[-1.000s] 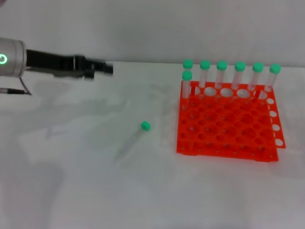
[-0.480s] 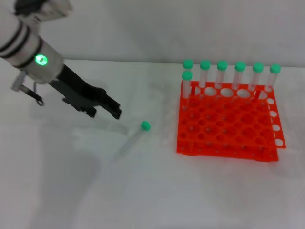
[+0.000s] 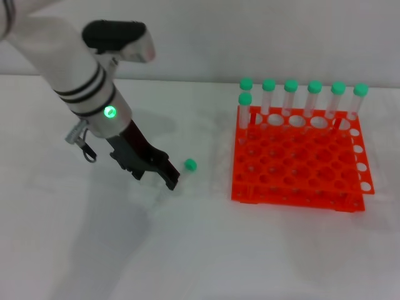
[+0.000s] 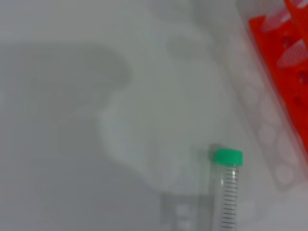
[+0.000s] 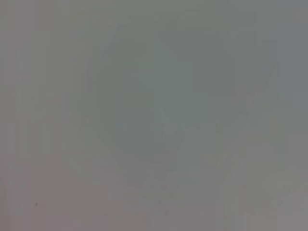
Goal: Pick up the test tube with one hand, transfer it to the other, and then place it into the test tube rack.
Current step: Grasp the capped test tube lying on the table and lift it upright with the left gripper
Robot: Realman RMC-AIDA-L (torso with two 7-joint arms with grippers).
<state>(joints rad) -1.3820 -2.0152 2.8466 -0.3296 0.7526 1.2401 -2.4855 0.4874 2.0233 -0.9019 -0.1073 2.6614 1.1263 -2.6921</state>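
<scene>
Test tube (image 3: pixel 185 170) is lying flat on the white counter (image 3: pixel 206 250), roughly mid-counter, just beside the near-left corner of the test tube rack (image 3: pixel 299 156) but not touching it. Green cap (image 3: pixel 190 165) is pointing toward the rack's side and the far edge; the clear body is running back toward the near-left and is mostly hidden in the head view behind the left gripper (image 3: pixel 156 175). Left wrist view is showing the tube (image 4: pixel 225 192) with its graduation marks and cap, and the orange rack edge (image 4: pixel 284 62) off to one side.

Left gripper, on the white arm with black bands and a green light ring (image 3: pixel 110 112), is sitting low over the tube's body, angled down toward the counter. Jaws are showing a wide gap with the tips either side of the tube area; can't tell whether they're touching it.

Rack is sitting on the right half of the counter, toward the far edge. Seven green-capped tubes (image 3: pixel 291 94) are standing upright in it: six along the far row, one more in the second row at the left end.

Right gripper isn't showing in the head view; right wrist view is giving only a plain grey blur.
</scene>
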